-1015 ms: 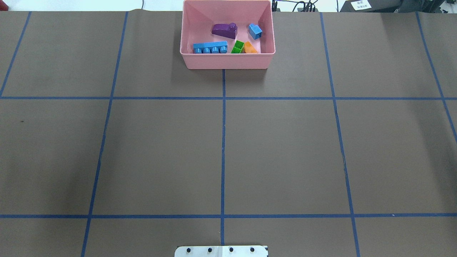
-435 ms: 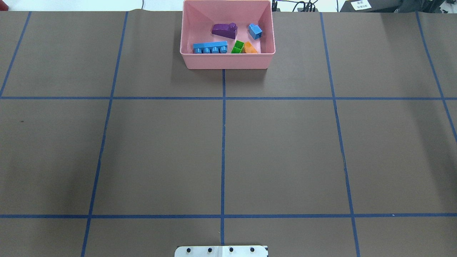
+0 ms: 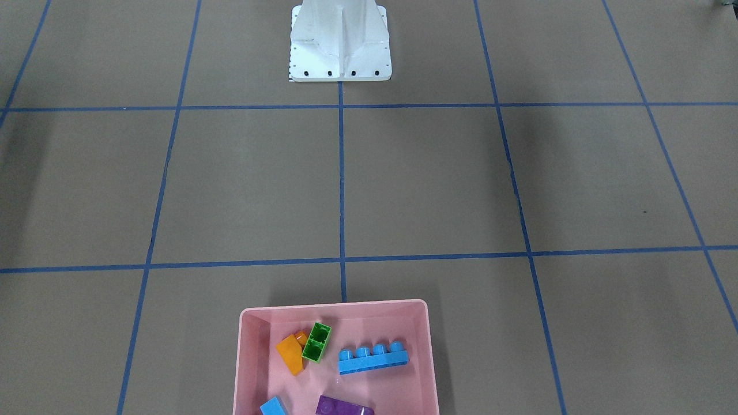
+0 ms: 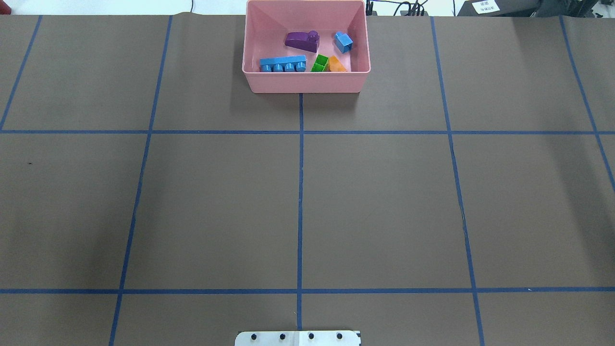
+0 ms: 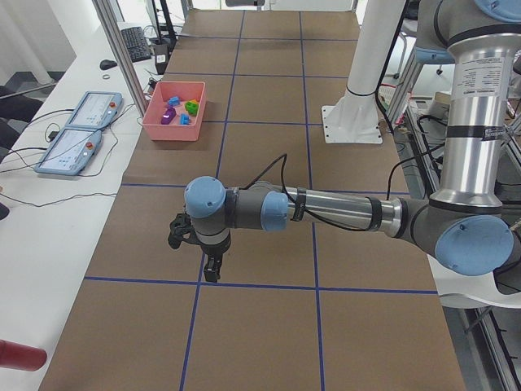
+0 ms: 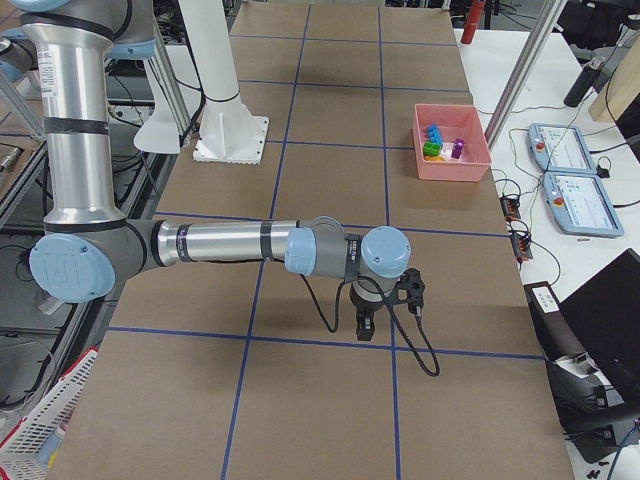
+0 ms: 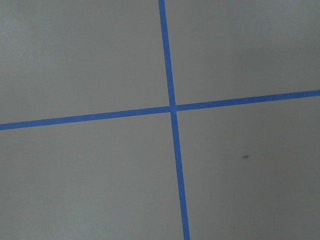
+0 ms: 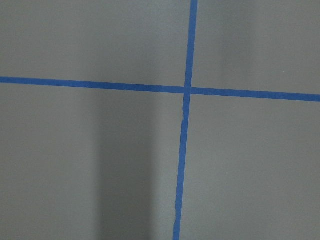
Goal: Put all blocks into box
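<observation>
**All five bricks in the pink box; both my claws hang over bare bench**

The brown bench (image 4: 384,202), gridded with blue tape (image 4: 300,192), shows in every view. My arms show only in the two side views. There my left arm (image 5: 326,210) and my right arm (image 6: 220,243) each reach out level over the bench, well away from the box. My left claw (image 5: 212,267) and my right claw (image 6: 365,322) point straight down near tape lines. At that range I cannot tell how far either is open, but neither grips anything. My wrist cameras show only a tape crossing each.

The front-facing view shows the white base plate (image 3: 340,72) whole, with a column rising from it. The overhead view catches only the plate's edge.

The box (image 4: 302,82) sits at the far middle edge of the bench. Inside it, the long blue four-stud brick (image 4: 283,63) lies by the near wall. The purple brick (image 4: 301,41) lies behind that one. The green brick (image 4: 319,63) and the orange sloped brick (image 4: 337,65) touch each other. The small blue cube (image 4: 344,42) stands apart from them. The front-facing view crops the purple brick and the cube.

A white label (image 4: 485,6) beyond the bench carries print too small to read.
</observation>
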`<state>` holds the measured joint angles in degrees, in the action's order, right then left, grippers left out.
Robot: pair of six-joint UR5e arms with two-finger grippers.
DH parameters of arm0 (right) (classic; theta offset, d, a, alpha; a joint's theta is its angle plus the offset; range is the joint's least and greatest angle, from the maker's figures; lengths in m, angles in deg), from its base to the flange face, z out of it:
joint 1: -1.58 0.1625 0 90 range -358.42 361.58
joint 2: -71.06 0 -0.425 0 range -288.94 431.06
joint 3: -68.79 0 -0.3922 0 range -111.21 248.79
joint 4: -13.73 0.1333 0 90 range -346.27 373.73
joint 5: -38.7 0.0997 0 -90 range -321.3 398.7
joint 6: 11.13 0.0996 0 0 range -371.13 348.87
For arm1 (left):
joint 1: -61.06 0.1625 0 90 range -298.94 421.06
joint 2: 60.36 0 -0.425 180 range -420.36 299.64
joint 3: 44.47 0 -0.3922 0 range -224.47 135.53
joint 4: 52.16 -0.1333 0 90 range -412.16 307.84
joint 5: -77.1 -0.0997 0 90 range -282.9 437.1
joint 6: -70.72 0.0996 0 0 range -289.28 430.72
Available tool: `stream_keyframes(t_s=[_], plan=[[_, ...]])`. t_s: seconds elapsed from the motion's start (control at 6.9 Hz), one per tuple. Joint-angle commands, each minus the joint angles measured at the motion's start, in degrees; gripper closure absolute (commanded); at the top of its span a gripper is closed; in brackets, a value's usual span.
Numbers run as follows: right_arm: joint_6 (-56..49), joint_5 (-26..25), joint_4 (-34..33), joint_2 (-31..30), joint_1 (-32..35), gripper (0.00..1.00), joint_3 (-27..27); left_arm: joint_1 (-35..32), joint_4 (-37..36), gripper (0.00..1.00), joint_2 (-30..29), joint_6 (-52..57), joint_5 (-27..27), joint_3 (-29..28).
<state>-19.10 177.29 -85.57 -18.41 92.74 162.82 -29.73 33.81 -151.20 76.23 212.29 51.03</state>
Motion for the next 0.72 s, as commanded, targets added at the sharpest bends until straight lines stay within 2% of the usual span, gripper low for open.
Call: stream_keyframes(t_s=[0.0,0.58], plan=[[-2.23,-0.07,-0.02,0.08,0.07,0.0,0.45,0.0,-0.02,0.0,0.14,-0.05,-0.02,0.04],[-1.61,-1.21,1.92,0.0,0.25,0.0,0.28,0.0,-0.02,0.0,0.4,-0.14,-0.02,0.48]])
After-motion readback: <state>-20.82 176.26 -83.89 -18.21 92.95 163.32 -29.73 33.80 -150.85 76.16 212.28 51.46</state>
